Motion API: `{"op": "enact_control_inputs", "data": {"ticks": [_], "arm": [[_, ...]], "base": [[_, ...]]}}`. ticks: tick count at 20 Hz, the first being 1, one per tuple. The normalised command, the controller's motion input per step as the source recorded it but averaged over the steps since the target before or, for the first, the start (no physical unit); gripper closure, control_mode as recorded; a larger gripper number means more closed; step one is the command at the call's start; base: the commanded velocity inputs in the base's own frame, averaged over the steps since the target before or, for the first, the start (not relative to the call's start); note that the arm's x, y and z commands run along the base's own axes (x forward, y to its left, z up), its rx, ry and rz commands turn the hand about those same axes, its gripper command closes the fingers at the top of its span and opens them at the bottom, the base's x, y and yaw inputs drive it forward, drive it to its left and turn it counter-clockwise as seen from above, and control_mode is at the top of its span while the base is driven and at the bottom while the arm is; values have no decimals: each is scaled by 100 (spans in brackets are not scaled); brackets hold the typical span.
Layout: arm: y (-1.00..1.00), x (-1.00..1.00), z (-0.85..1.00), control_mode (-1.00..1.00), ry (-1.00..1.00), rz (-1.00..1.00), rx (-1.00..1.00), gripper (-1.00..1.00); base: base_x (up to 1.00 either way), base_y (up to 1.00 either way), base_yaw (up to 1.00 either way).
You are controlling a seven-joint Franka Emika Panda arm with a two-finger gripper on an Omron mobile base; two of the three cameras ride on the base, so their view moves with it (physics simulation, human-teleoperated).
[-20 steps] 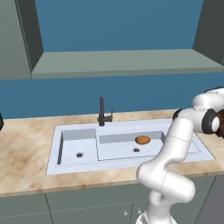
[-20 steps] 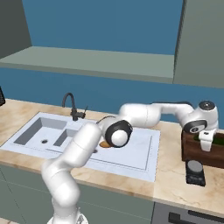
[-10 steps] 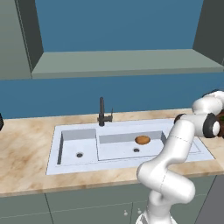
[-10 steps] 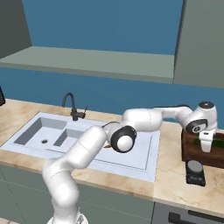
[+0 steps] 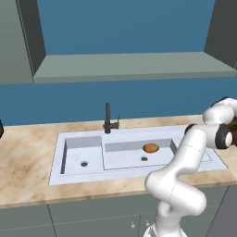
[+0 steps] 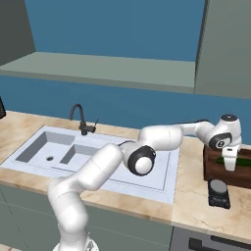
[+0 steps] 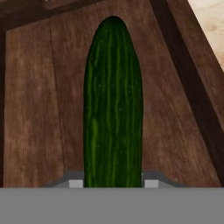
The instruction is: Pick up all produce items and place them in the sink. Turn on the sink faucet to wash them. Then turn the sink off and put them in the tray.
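My gripper is shut on the dark green cucumber, one fingertip on each side of its near end. The cucumber points away from the hand over the wooden floor of the brown tray; I cannot tell whether it touches. From the right base view the gripper hangs into the tray at the counter's right end, with a strip of cucumber beside it. The brown potato lies in the larger basin of the sink. The black faucet stands behind the basins.
A small black device sits on the counter just in front of the tray. The sink and the faucet lie to the left of my arm. A grey shelf and a blue wall run behind the counter.
The arm's elbow has swung to the right over the sink. The hand with the cucumber has stayed over the tray, hardly moving.
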Motion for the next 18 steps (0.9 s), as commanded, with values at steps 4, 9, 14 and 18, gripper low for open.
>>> {"op": "enact_control_inputs", "data": {"ticks": [4,9,14,18], "arm": [[0,0,-10,-100,0,4,1,100],[0,0,-22,-100,1,4,0,-100],[1,-10,-9,-100,1,0,0,-100],[15,-46,0,-100,-9,0,0,-100]], "base": [[0,0,0],[0,0,0],[0,0,0],[0,0,0]]}}
